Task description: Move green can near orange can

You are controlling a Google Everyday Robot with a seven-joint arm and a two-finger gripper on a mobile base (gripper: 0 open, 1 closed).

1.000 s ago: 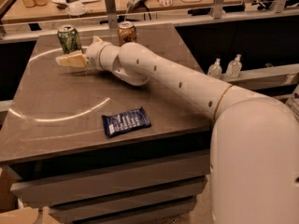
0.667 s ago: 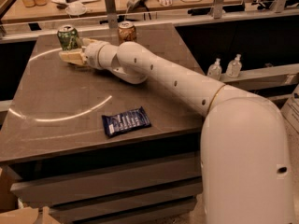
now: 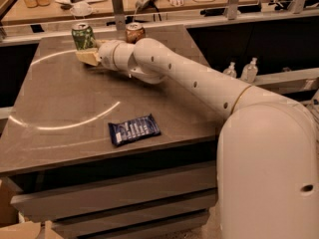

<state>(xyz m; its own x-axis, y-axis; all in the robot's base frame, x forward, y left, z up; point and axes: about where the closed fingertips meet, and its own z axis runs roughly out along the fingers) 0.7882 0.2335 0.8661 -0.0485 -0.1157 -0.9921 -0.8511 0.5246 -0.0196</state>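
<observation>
Two cans: both stand upright at the far end of the dark grey-brown stone tabletop (image 3: 65, 98).
Orange can (image 3: 134, 32): a tall slim drink can, orange-brown with pale markings and a silver top; every place below is given from it.
Green can (image 3: 83, 36): a tall slim drink can of the same build, dark green with pale print and a silver top. It stands left of the orange can in the camera view, about as far back, with a plain gap between the two.
Gripper (image 3: 88, 57): a tan parallel-jaw gripper on a thick white jointed arm (image 3: 189, 78). It sits left of the orange can and a little nearer the camera, at the foot of the green can.
Jaws: I cannot tell whether they clasp the green can or only stand against it.
Arm: its wrist passes just in front of the orange can, close to it.
Snack packet (image 3: 134, 129): a flat dark blue wrapper with white print, well nearer the camera than the orange can and out of the way.
Done, as I judge: the reach to the green can.
Left, as I judge: a sure hold, the short carry across the gap, and setting the green can down beside the orange can without the wrist knocking it.
</observation>
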